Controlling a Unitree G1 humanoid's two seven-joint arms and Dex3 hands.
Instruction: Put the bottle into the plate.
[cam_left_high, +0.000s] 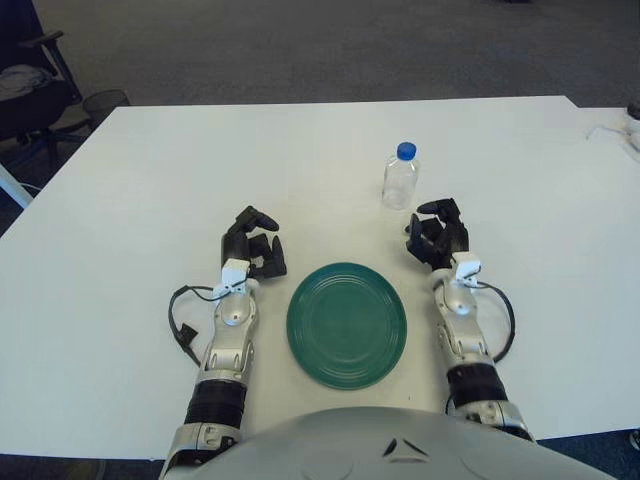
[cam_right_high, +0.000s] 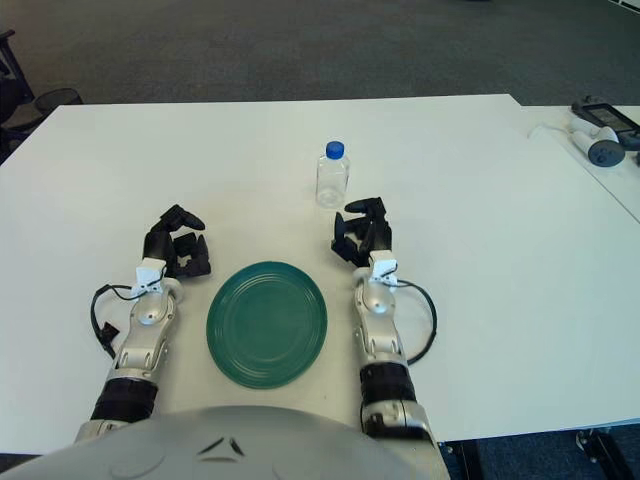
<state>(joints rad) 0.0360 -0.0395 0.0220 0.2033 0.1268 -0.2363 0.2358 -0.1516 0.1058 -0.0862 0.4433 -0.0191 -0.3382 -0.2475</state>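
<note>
A clear plastic bottle with a blue cap stands upright on the white table, beyond the plate and to its right. A round green plate lies near the table's front edge, between my two forearms. My right hand shows just in front of the bottle and slightly right of it, a short gap away, its fingers loosely curled and holding nothing. My left hand shows beside the plate's left rim, fingers relaxed and empty.
The white table runs wide on all sides. An office chair and a dark bin stand off the far left corner. A second table at the right carries a grey device with a cable.
</note>
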